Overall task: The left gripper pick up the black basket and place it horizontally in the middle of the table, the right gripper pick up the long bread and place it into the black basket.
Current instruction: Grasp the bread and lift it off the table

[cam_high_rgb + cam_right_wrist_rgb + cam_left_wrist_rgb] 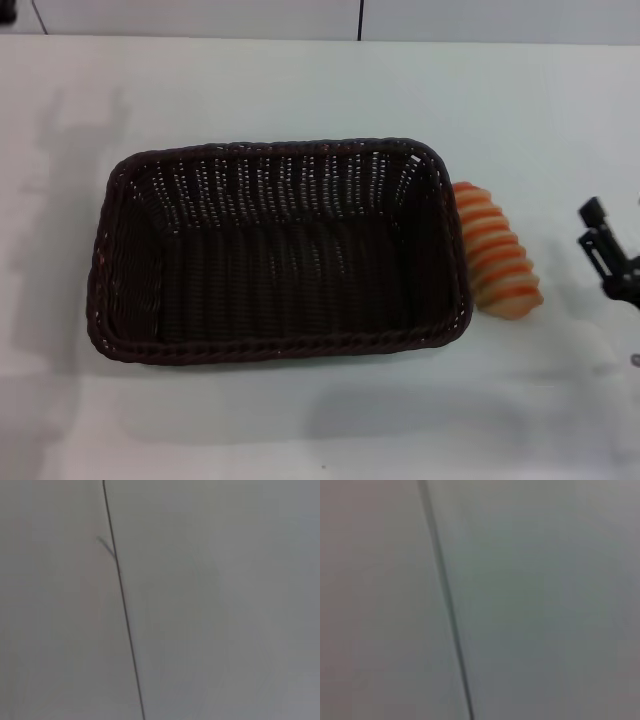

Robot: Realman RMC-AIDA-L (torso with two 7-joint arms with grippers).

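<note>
Long bread lies just right of the black basket mid-worktop, long axis running front-to-back; right end effector (grip state untellable) sits nearer, by the right edge.

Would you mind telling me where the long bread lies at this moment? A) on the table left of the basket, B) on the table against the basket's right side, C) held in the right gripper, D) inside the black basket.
B: the long bread rests on the table beside the black basket, at its right wall, with the right gripper apart from it.
</note>
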